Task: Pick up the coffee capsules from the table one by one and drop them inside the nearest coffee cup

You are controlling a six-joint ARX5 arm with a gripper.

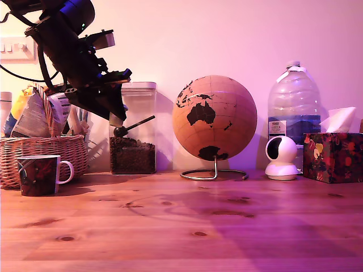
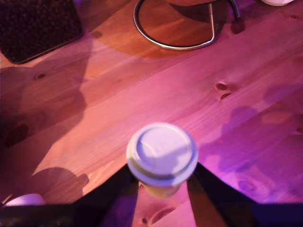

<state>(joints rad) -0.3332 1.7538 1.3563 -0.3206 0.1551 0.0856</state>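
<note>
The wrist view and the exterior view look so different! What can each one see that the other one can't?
Only the wrist view shows the top of the coffee capsule held between the two sides of the tool, seen from above.

Only the exterior view shows the coffee cup, the wicker basket, most of the globe's ball, the water bottle, the white camera's head and the tissue box.

Both show the table, the globe's metal ring stand and the jar of dark coffee beans.

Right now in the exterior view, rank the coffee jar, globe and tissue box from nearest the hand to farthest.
1. Coffee jar, right beside the hand.
2. Globe, mid-table.
3. Tissue box, at the view's far right.
</note>
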